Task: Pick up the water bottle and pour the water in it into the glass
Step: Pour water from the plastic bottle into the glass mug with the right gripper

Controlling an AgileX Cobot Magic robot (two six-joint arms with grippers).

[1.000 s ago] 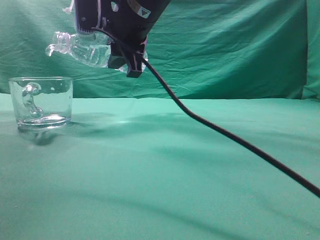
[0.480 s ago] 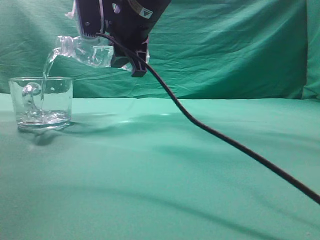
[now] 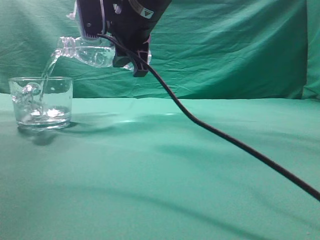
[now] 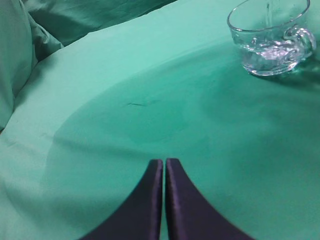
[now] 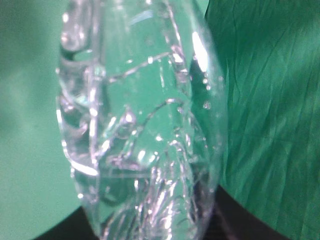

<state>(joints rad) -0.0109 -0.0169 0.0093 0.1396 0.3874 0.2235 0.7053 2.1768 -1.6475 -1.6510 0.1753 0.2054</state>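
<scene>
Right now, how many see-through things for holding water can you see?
2. The glass sits on the green cloth at the left. The bottle is tipped above it in the right gripper, pouring.

Black claw (image 3: pixel 131 62), black cable (image 3: pixel 225 135), perhaps purple trim.

Bottle (image 3: pixel 87 51): clear, glossy, ribbed plastic. Mug (image 3: pixel 41 102): clear, smooth, thick glass with bright glints. Counter (image 3: pixel 165 170): covered in matt green cloth, lightly wrinkled. Left claw (image 4: pixel 164 172): dark, smooth, semi-matt plastic. Cable (image 3: pixel 225 134): black, matt.
</scene>
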